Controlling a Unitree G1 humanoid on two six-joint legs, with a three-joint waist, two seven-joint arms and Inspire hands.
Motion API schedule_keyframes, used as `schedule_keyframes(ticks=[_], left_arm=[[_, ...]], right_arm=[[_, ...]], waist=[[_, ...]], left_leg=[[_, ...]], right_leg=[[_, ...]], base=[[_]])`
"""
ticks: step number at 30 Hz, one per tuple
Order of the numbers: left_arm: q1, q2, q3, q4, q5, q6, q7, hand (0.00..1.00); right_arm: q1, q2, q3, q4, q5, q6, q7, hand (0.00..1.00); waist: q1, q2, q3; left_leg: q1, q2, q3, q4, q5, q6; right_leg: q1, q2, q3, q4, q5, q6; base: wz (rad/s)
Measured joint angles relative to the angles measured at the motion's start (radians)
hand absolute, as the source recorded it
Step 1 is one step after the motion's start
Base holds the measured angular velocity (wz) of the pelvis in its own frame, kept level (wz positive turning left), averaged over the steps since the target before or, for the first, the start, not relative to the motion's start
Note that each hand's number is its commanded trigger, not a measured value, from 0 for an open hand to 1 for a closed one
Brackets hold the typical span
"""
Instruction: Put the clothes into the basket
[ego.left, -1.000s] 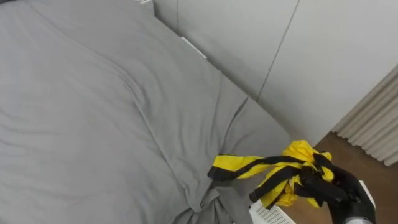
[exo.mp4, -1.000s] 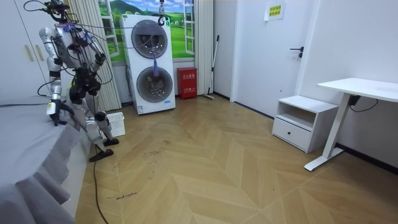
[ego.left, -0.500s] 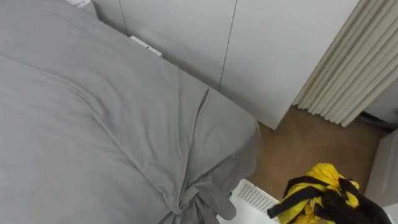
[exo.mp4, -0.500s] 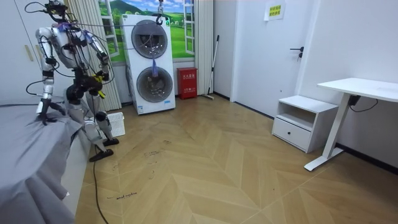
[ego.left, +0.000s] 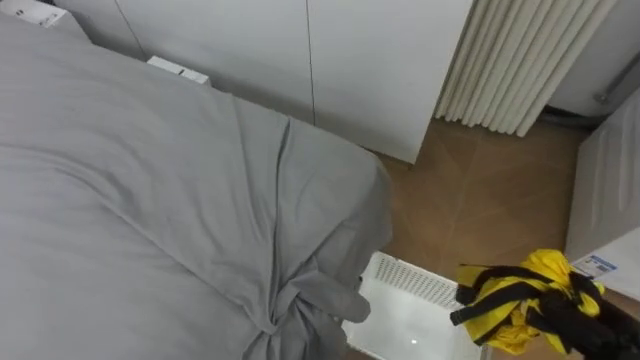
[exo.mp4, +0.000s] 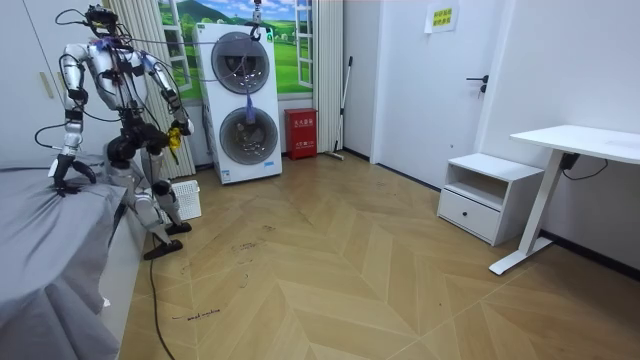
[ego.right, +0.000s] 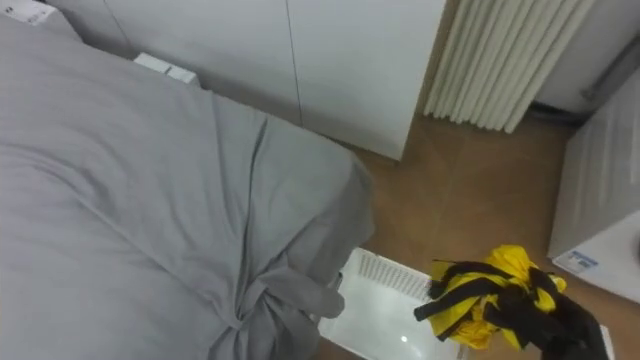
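Note:
A yellow garment with black stripes (ego.left: 520, 298) hangs bunched in my right hand (ego.left: 585, 328), whose dark fingers are curled round it at the lower right. It hangs just above the right end of a white slatted basket (ego.left: 405, 283) that stands on the wood floor beside the bed. In the room view I stand between the bed and the basket (exo.mp4: 186, 198), with the garment (exo.mp4: 173, 136) held at waist height. My left hand (exo.mp4: 63, 172) reaches down to the grey bed cover.
The bed with its grey cover (ego.left: 130, 200) takes up the left, with a bunched corner (ego.left: 290, 300) next to the basket. White wardrobe doors (ego.left: 300, 50) and a pale curtain (ego.left: 520, 60) stand behind. A stacked washer and dryer (exo.mp4: 245, 100) stands close on the right.
I have turned right, away from the bed, so the whole view has shifted. The garment has gone from over the bed's corner to over the basket, still in my right hand.

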Motion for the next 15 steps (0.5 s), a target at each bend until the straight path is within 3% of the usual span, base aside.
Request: schedule_keyframes(ticks=[3,13,15], left_arm=[[-0.007,0.002,-0.042,0.0,-0.062,-0.034,0.0,0.0],[-0.034,0.002,-0.152,0.003,-0.166,-0.085,0.001,0.0],[-0.037,0.002,-0.159,0.005,-0.168,-0.104,0.002,0.0]], right_arm=[[-0.051,-0.044,0.0,0.038,-0.008,-0.039,-0.002,1.0],[-0.151,-0.045,0.046,0.274,-0.066,-0.108,-0.025,1.0],[-0.153,-0.044,0.075,0.298,-0.065,-0.111,-0.016,0.86]], waist=[[0.001,0.025,0.0007],[0.036,0.07,-0.0005],[0.041,0.075,0.0]], left_leg=[[-0.043,-0.012,-0.001,-0.001,-0.001,0.009],[-0.117,-0.041,-0.007,-0.003,0.002,0.027],[-0.137,-0.052,-0.01,-0.002,0.003,0.031]], right_leg=[[-0.052,-0.004,0.007,0.024,-0.008,0.01],[-0.15,-0.008,0.023,0.082,-0.028,0.022],[-0.18,-0.011,0.022,0.114,-0.043,0.024]], base=[[0.0],[-0.03],[0.06]])
